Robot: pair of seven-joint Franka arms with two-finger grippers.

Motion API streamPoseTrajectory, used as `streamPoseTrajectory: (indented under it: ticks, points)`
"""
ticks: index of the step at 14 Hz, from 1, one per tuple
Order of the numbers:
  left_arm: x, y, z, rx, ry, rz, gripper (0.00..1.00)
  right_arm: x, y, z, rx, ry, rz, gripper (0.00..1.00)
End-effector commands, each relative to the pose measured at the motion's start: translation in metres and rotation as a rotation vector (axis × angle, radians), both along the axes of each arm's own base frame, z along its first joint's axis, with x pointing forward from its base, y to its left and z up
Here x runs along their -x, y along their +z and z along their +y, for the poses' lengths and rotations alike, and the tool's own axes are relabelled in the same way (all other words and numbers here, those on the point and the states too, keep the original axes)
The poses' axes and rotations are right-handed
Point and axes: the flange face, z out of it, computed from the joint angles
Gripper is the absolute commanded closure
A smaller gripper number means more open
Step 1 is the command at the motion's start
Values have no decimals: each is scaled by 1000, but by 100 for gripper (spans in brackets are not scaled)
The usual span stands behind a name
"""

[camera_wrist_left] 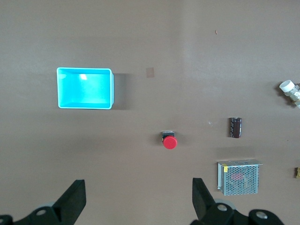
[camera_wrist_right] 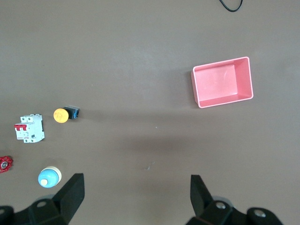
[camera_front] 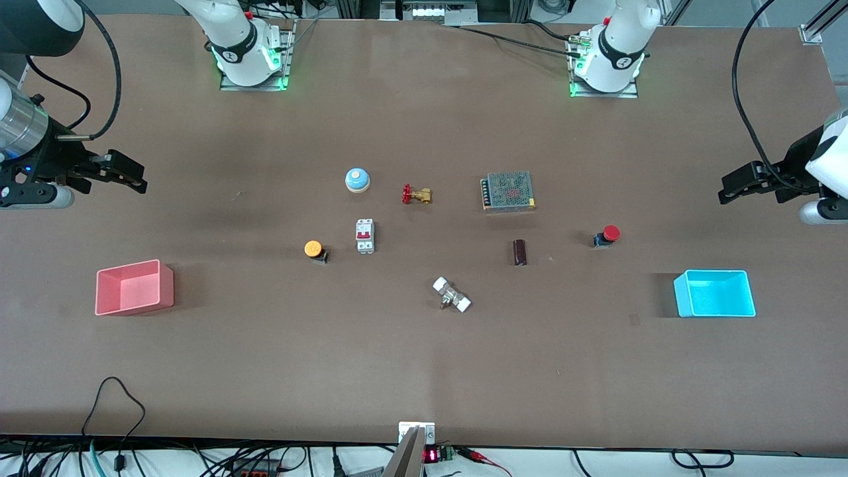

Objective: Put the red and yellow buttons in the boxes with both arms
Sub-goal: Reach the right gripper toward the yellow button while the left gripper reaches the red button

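Buttons both untouched on the brown table (camera_front: 424,371). Red mushroom-cap push-button on its short dark base (camera_front: 607,235) lies toward the left arm's end, farther from the front camera than the cyan thin-walled plastic tub (camera_front: 715,293) and well apart from it. Orange-yellow mushroom-cap push-button (camera_front: 315,250) lies just beside the white circuit breaker with red switches (camera_front: 365,235), well apart from the pink-red plastic tub (camera_front: 134,287) at the right arm's end. Both tubs look empty, so progress is zero: two picks and two drops left.

Left gripper (camera_front: 752,183) hangs over the table's left-arm end, jaws spread wide, holding nothing; its wrist view shows the red button and cyan tub below. Right gripper (camera_front: 112,172) hangs over the right-arm end, jaws also spread, empty, with the yellow button and pink tub in its wrist view. Neither is close to its button.

Clutter in the middle: blue dome bell with white top (camera_front: 357,179), brass valve with red handle (camera_front: 417,195), perforated metal power supply box (camera_front: 509,191), dark cylindrical capacitor (camera_front: 520,252), metal fitting with white end caps (camera_front: 452,295). My read: the breaker crowds the yellow pick; the red one has free room.
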Motion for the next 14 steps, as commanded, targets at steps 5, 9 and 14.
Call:
streamPoseTrajectory:
  ticks: [5, 9, 14]
  points:
    - [11, -1, 0, -16, -22, -11, 0, -2, -12, 0, 1, 5, 21, 0]
    - [-1, -51, -1, -19, 48, 121, 0, -14, -85, 63, -17, 102, 131, 0]
    - [-21, -127, -13, -13, 17, 112, 0, -4, -162, 138, -49, -27, 7, 0]
